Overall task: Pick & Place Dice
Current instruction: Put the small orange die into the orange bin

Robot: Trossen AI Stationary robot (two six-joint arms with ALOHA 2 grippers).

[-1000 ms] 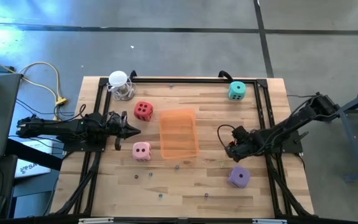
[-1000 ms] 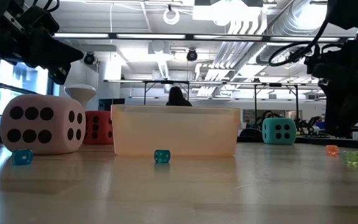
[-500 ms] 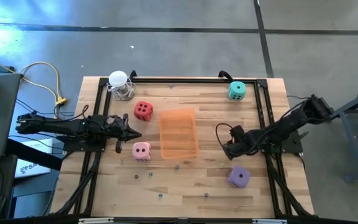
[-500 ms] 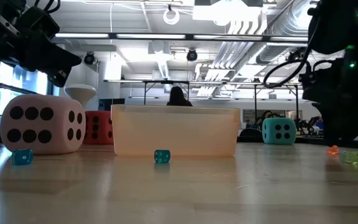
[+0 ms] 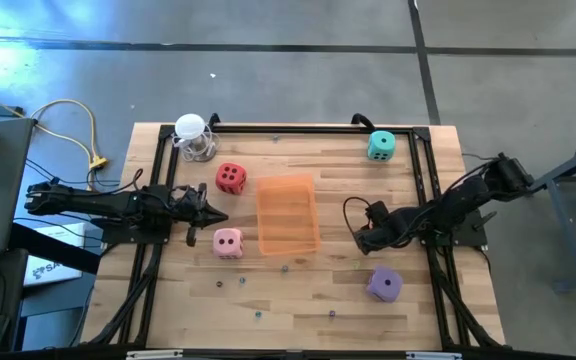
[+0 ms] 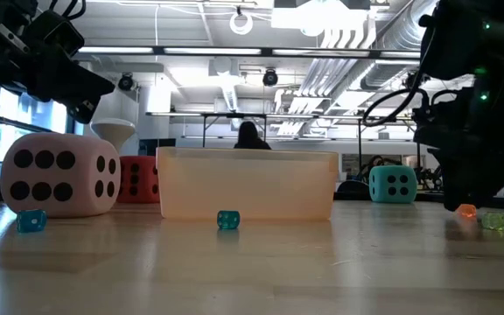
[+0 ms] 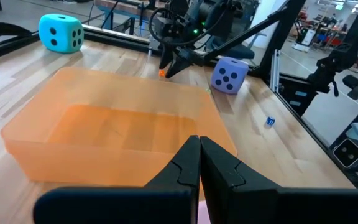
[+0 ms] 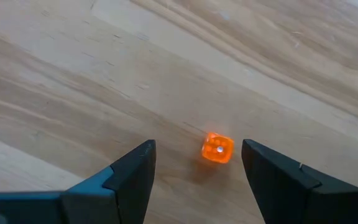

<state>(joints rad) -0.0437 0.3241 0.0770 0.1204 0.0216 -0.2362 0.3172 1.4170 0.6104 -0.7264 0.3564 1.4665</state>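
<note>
Right pincer (image 8: pixel 194 171) spread wide above tiny orange die (image 8: pixel 217 149) on table (image 8: pixel 73 81).

red die (image 5: pixel 231 178), pink die (image 5: pixel 228 242), purple die (image 5: pixel 385 285), teal die (image 5: pixel 381 146), orange tray (image 5: pixel 288 215)

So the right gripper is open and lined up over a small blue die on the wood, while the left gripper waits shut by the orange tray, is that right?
Not quite: the small die under the open right gripper is orange, not blue, as the right wrist view shows. The rest holds: the left gripper waits shut beside the orange tray.
</note>
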